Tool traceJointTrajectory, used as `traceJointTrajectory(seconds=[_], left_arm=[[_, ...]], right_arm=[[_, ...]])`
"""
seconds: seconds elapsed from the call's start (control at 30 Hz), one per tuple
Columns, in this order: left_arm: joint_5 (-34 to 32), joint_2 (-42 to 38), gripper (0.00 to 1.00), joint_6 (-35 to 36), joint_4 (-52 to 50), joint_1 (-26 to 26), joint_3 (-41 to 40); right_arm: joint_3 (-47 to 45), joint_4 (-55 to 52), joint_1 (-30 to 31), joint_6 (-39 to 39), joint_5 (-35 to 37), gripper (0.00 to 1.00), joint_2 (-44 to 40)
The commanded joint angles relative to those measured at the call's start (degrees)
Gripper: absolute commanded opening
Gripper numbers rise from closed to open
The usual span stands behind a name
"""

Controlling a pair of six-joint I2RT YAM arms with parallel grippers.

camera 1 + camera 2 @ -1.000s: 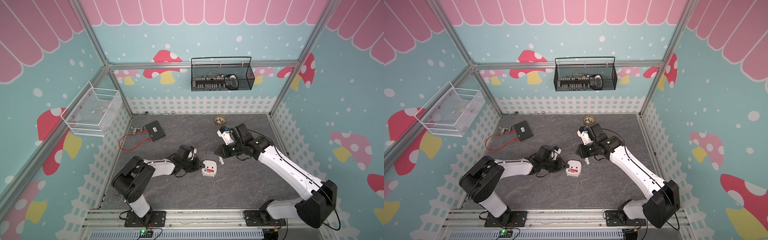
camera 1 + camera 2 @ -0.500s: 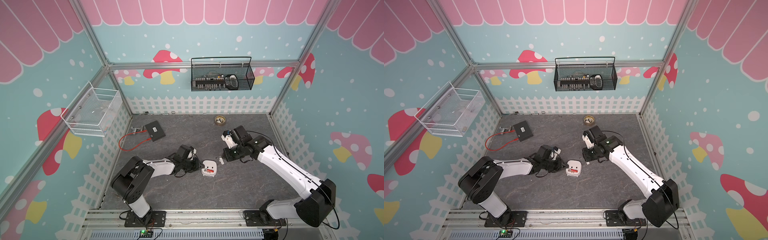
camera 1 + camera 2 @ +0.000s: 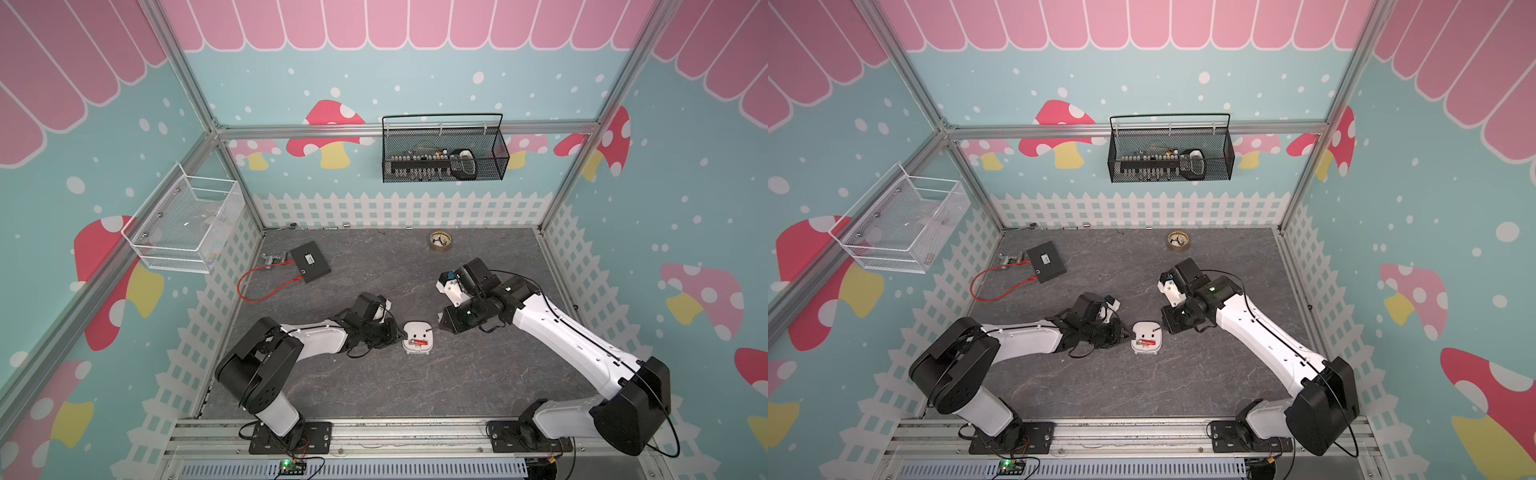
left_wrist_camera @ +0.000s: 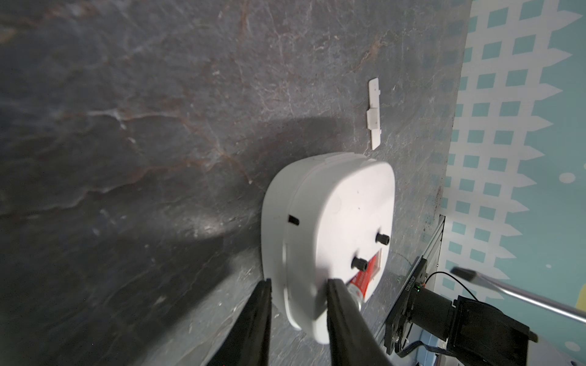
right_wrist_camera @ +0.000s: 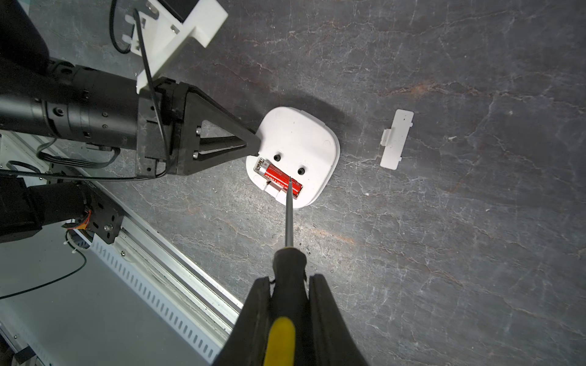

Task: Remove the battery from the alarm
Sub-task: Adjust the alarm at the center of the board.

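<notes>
Your left tool [image 4: 298, 282] clamps the rim of the white rounded-square plastic alarm [image 5: 298, 139], face-down on the grey bench [image 5: 444, 221], apparently to steady it while your right tool [image 5: 289, 278] grips the black-and-yellow-handled screwdriver [image 5: 288, 263], tip still in the air above the alarm, short of the red cylindrical battery [image 5: 279, 177] in its back recess, likely to pry.

The white rounded-square plastic alarm [image 5: 298, 136] lies face down, one corner between the left gripper [image 4: 298, 282] jaws. The red cylindrical battery [image 5: 279, 177] sits in its open back recess, beside those jaws.
</notes>
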Motion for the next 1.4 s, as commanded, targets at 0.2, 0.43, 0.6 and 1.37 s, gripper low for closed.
traceJointTrajectory(seconds=[0.2,0.43,0.6,1.37], left_arm=[[-1.83,-0.68,0.32,-0.28,-3.16,-1.19,-1.13],[-2.25,-2.04,0.31,-1.25,-3.08,-1.28,-2.52],[-2.38,-2.35,0.31,-1.47,-2.96,-1.35,-2.63],[-2.2,-1.25,0.3,-1.53,-2.54,-1.64,-1.8]], right_arm=[[-0.79,-1.77,-1.73,1.2,8.7,0.0,0.75],[-4.38,-0.92,-1.79,-0.56,4.48,0.0,3.42],[-5.83,-1.32,-1.26,-1.2,2.82,0.0,4.26],[1.36,4.24,0.53,-1.51,-0.28,0.0,9.54]])
